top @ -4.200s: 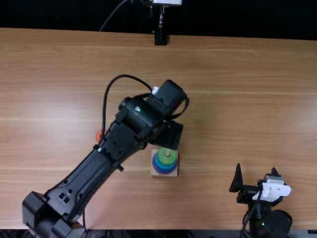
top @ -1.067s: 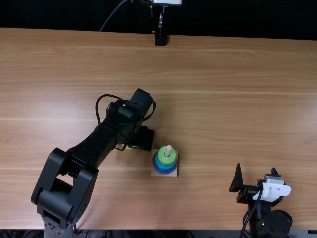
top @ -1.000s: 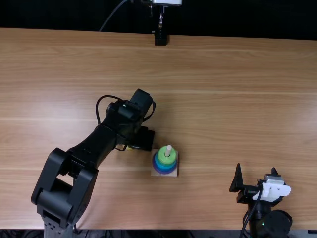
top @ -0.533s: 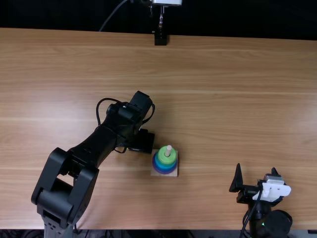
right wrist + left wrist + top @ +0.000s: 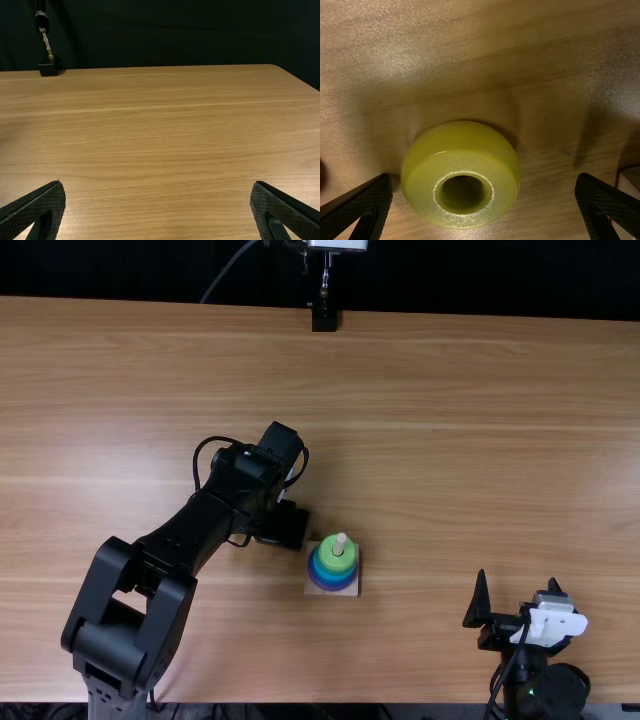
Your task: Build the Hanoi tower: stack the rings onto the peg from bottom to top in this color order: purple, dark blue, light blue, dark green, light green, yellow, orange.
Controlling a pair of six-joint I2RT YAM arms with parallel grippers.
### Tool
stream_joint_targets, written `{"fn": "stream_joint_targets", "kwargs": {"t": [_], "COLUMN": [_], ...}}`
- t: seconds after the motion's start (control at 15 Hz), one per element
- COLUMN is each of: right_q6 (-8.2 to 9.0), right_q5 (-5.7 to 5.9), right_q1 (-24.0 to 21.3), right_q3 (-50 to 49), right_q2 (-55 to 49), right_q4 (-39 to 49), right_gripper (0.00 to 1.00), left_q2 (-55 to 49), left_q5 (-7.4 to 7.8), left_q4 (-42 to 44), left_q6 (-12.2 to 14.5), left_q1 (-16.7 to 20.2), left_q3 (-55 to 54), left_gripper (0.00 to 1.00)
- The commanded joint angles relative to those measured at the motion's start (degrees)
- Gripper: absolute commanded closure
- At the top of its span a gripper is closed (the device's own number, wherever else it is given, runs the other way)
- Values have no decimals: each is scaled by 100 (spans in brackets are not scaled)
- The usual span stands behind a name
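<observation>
Between the wide-apart left jaws, nearer one side, the yellow ring (image 5: pixel 461 159).

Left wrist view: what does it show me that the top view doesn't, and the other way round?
From the left wrist view: the yellow ring with its hole, lying on the wood between the open fingers of the left gripper.

From the top view: the peg standing on its wooden base, with a light green ring above blue and purple ones, plus the right gripper, also open.

Shared by both: the wooden table and parts of the left arm.
</observation>
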Motion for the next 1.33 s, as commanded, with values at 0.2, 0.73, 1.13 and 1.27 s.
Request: {"fn": "stream_joint_targets", "kwargs": {"t": [0.2,0.73,1.13,1.27], "right_q6": [-1,-1,-1,-1], "right_q5": [87,87,87,98], "right_q1": [-54,-54,-54,-54], "right_q3": [-352,-352,-352,-352], "right_q2": [-73,-73,-73,-73], "right_q4": [-369,-379,-379,-369], "right_gripper": [0,0,0,0], "left_q2": [134,116,46,-139], "left_q5": [129,34,34,13], "left_q4": [30,916,842,483], "left_q6": [103,103,103,82], "left_q1": [86,86,112,217], "left_q3": [-111,-322,-401,-366], "left_gripper": [0,100,100,100]}}
